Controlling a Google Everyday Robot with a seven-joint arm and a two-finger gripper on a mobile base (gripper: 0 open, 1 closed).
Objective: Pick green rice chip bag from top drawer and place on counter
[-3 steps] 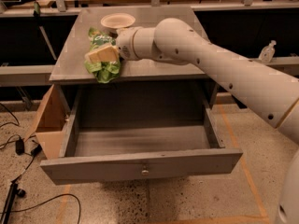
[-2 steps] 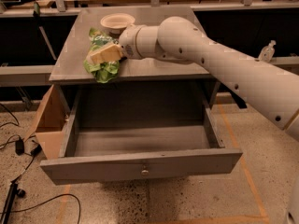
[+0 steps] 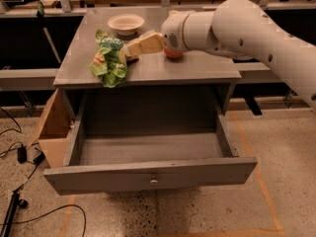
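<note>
The green rice chip bag [image 3: 108, 60] lies crinkled on the left front part of the grey counter [image 3: 197, 65], its lower end at the counter's front edge. My gripper [image 3: 129, 49] hangs well above the counter at the bag's right edge, tan fingers [image 3: 145, 42] pointing left, open and holding nothing. The top drawer [image 3: 150, 174] is pulled fully out below the counter, its round knob [image 3: 154, 182] at the front centre; nothing shows inside it. A red apple [image 3: 173, 54] sits on the counter, partly hidden behind my wrist.
A white bowl [image 3: 126, 22] stands at the back of the counter behind the bag. A cardboard box [image 3: 52, 127] leans against the cabinet's left side. Cables [image 3: 19, 157] lie on the floor at the left. My white arm [image 3: 256, 28] reaches in from the right.
My gripper has drawn back to the right, off the bag. The bag now lies by itself on the counter and has not moved otherwise.
</note>
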